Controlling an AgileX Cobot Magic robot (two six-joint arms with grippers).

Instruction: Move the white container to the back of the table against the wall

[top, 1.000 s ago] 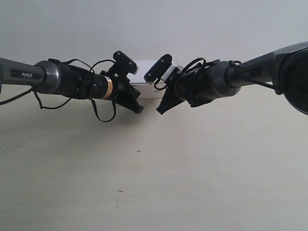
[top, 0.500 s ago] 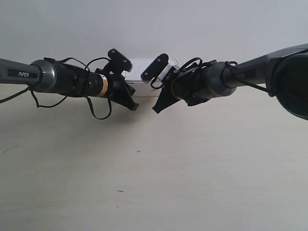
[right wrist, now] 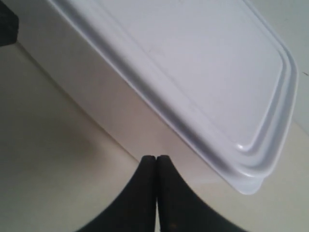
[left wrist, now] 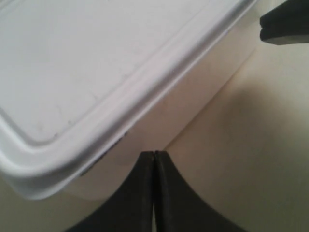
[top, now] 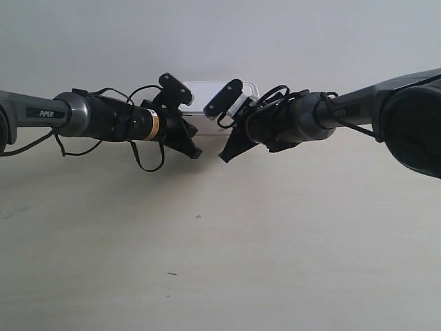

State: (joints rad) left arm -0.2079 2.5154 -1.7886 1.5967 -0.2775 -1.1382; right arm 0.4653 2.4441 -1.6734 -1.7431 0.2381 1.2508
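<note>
The white container [top: 205, 92] sits at the back of the table [top: 289, 248], close to the wall [top: 220, 34], half hidden by both arms. The shut gripper [top: 195, 152] of the arm at the exterior view's left and the shut gripper [top: 224, 157] of the arm at the right point at its near side. In the left wrist view my left gripper [left wrist: 154, 153] is shut, its tips at the foot of the container [left wrist: 87, 63] side wall. My right gripper [right wrist: 156, 157] is shut the same way against the container [right wrist: 203, 72].
Loose black cables [top: 148, 162] hang from the arms. Tiny dark specks [top: 198, 216] mark the pale tabletop in front. The other gripper's black tip [left wrist: 285, 21] shows at the edge of the left wrist view.
Both shut grippers and the container have shifted a little toward the wall. The two arms stay side by side at its near side.
</note>
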